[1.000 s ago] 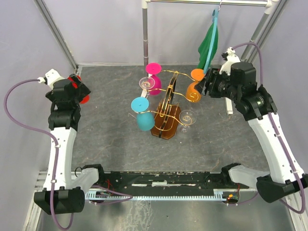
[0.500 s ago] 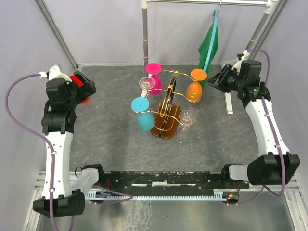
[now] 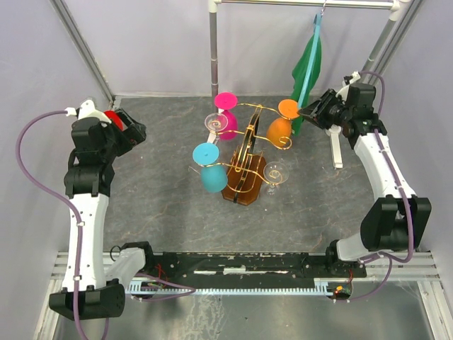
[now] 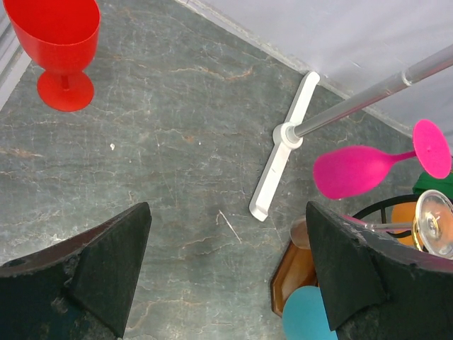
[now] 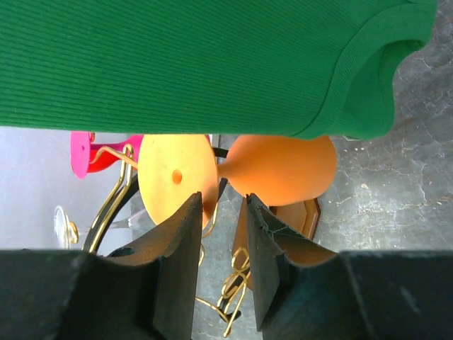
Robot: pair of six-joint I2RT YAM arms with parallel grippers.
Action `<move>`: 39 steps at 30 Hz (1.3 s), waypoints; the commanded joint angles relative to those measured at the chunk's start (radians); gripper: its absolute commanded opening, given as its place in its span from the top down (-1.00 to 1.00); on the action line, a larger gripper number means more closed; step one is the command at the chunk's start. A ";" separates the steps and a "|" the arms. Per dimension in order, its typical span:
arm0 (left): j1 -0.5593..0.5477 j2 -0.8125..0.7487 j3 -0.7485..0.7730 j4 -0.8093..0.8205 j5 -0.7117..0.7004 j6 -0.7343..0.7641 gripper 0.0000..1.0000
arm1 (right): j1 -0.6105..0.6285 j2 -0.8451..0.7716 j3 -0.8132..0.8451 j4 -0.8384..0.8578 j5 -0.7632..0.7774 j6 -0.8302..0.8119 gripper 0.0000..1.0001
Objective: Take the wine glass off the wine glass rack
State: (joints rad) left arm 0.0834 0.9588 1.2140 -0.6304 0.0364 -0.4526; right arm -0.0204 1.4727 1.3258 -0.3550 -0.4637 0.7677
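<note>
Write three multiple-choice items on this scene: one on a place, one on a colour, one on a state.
1. Where on the table does the red glass stand?
A. the left side
B. the right side
C. dead centre

2. What colour is the glass straight ahead of the right tool?
A. teal
B. red
C. orange

3. How is the left tool?
A. shut on a glass
B. open and empty
C. shut on nothing

Key:
1 A, since the top view shows it beside the left tool.
2 C, since the orange glass fills the right wrist view just past the fingers.
3 B, since its fingers stand wide apart with only table between them.
</note>
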 commanded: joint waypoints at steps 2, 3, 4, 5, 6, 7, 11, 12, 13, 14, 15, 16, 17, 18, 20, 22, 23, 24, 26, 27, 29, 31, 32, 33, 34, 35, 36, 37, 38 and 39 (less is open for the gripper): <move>0.002 0.000 0.001 0.044 0.027 0.002 -0.92 | -0.006 0.010 0.048 0.108 -0.020 0.030 0.24; 0.002 0.000 0.001 0.045 0.028 0.002 -0.92 | -0.006 0.017 0.057 0.111 -0.027 0.033 0.24; 0.001 0.000 0.001 0.046 0.028 0.002 -0.92 | -0.007 0.027 0.061 0.118 -0.034 0.037 0.25; 0.001 0.001 0.000 0.047 0.028 0.002 -0.92 | -0.007 0.033 0.063 0.125 -0.040 0.045 0.25; 0.002 0.000 -0.001 0.046 0.028 0.002 -0.92 | -0.007 0.038 0.062 0.138 -0.047 0.053 0.26; 0.002 -0.001 -0.002 0.046 0.028 0.002 -0.92 | -0.007 0.041 0.059 0.155 -0.054 0.063 0.26; 0.002 -0.002 -0.007 0.047 0.027 0.006 -0.92 | -0.006 0.059 0.068 0.179 -0.074 0.078 0.26; 0.002 -0.002 -0.008 0.047 0.027 0.008 -0.92 | -0.007 0.063 0.073 0.178 -0.078 0.078 0.28; 0.001 -0.002 -0.008 0.047 0.028 0.009 -0.92 | -0.007 0.067 0.074 0.178 -0.082 0.079 0.32; 0.002 -0.002 -0.009 0.047 0.028 0.009 -0.92 | -0.006 0.070 0.074 0.183 -0.086 0.081 0.42; 0.001 -0.002 -0.010 0.046 0.027 0.009 -0.92 | -0.006 0.069 0.075 0.187 -0.088 0.083 0.54; 0.002 -0.001 -0.011 0.047 0.027 0.009 -0.92 | -0.006 0.070 0.073 0.191 -0.091 0.086 0.63; 0.002 0.000 -0.013 0.046 0.029 0.009 -0.92 | -0.007 0.067 0.070 0.197 -0.092 0.092 0.70; 0.002 0.000 -0.014 0.047 0.029 0.008 -0.92 | -0.007 0.064 0.067 0.200 -0.094 0.094 0.75; 0.002 0.002 -0.017 0.046 0.031 0.004 -0.92 | -0.007 0.057 0.064 0.205 -0.100 0.099 0.88; 0.001 0.002 -0.020 0.048 0.036 0.002 -0.92 | -0.006 0.047 0.060 0.208 -0.102 0.104 0.97; 0.002 0.002 -0.023 0.049 0.037 0.002 -0.92 | -0.006 0.040 0.056 0.210 -0.100 0.106 0.97; 0.002 0.001 -0.025 0.049 0.037 0.003 -0.92 | -0.006 0.034 0.051 0.212 -0.101 0.107 0.97; 0.001 -0.003 -0.027 0.048 0.036 0.006 -0.92 | -0.010 0.019 0.038 0.212 -0.101 0.110 0.97; 0.001 -0.004 -0.028 0.049 0.036 0.006 -0.92 | -0.012 0.010 0.031 0.214 -0.101 0.111 0.97; 0.002 -0.008 -0.030 0.047 0.036 0.010 -0.93 | -0.020 -0.008 0.014 0.217 -0.101 0.117 0.97; 0.002 -0.012 -0.031 0.046 0.035 0.011 -0.93 | -0.031 -0.029 -0.010 0.229 -0.107 0.128 0.97; 0.002 -0.012 -0.032 0.047 0.034 0.012 -0.93 | -0.037 -0.040 -0.021 0.235 -0.112 0.133 0.97; 0.000 -0.014 -0.033 0.046 0.034 0.012 -0.93 | -0.044 -0.051 -0.032 0.238 -0.115 0.135 0.97; 0.002 -0.014 -0.033 0.047 0.035 0.011 -0.93 | -0.051 -0.062 -0.044 0.238 -0.120 0.138 0.97; 0.002 -0.013 -0.034 0.047 0.036 0.010 -0.93 | -0.057 -0.073 -0.055 0.242 -0.127 0.143 0.97; 0.002 -0.012 -0.034 0.046 0.038 0.010 -0.93 | -0.062 -0.082 -0.063 0.243 -0.136 0.148 0.97; 0.002 -0.012 -0.036 0.048 0.040 0.008 -0.93 | -0.065 -0.089 -0.070 0.247 -0.148 0.156 0.97; 0.001 -0.010 -0.037 0.048 0.041 0.007 -0.93 | -0.067 -0.095 -0.076 0.258 -0.170 0.166 0.97; 0.002 -0.010 -0.037 0.049 0.042 0.006 -0.93 | -0.067 -0.099 -0.084 0.270 -0.183 0.178 0.97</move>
State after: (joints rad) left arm 0.0834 0.9615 1.1831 -0.6258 0.0555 -0.4526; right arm -0.0746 1.4296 1.2606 -0.1722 -0.5781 0.9062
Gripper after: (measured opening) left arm 0.963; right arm 0.023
